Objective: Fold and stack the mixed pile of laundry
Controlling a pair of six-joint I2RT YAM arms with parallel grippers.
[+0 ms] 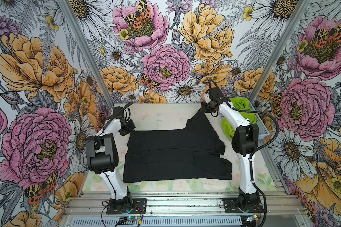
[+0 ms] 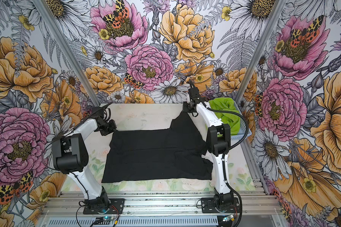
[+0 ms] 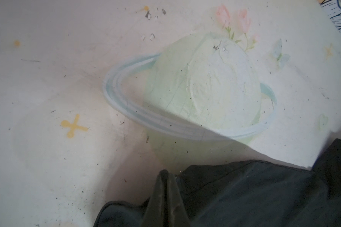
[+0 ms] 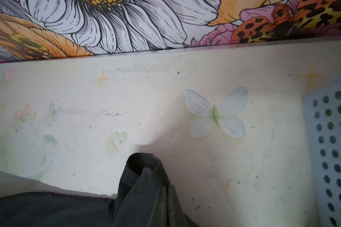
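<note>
The black T-shirt [image 1: 175, 153] [image 2: 157, 153] lies spread across the middle of the table in both top views. My left gripper [image 1: 127, 129] [image 2: 106, 130] sits at its far left corner. In the left wrist view this gripper [image 3: 165, 175] is shut, with black cloth pinched at its tips. My right gripper [image 1: 205, 108] [image 2: 187, 108] holds the far right corner, pulled toward the back of the table. Seen from the right wrist, it [image 4: 165, 188] is shut and shirt fabric [image 4: 142, 173] drapes over one finger. The lime-green shorts [image 1: 242, 112] [image 2: 224, 112] lie bunched in the basket.
A light-blue perforated basket [image 1: 261, 129] [image 2: 242, 127] [image 4: 330, 149] stands at the back right beside the right arm. The pale printed table [image 1: 161, 116] shows bare behind the shirt. Flowered walls close in the back and both sides.
</note>
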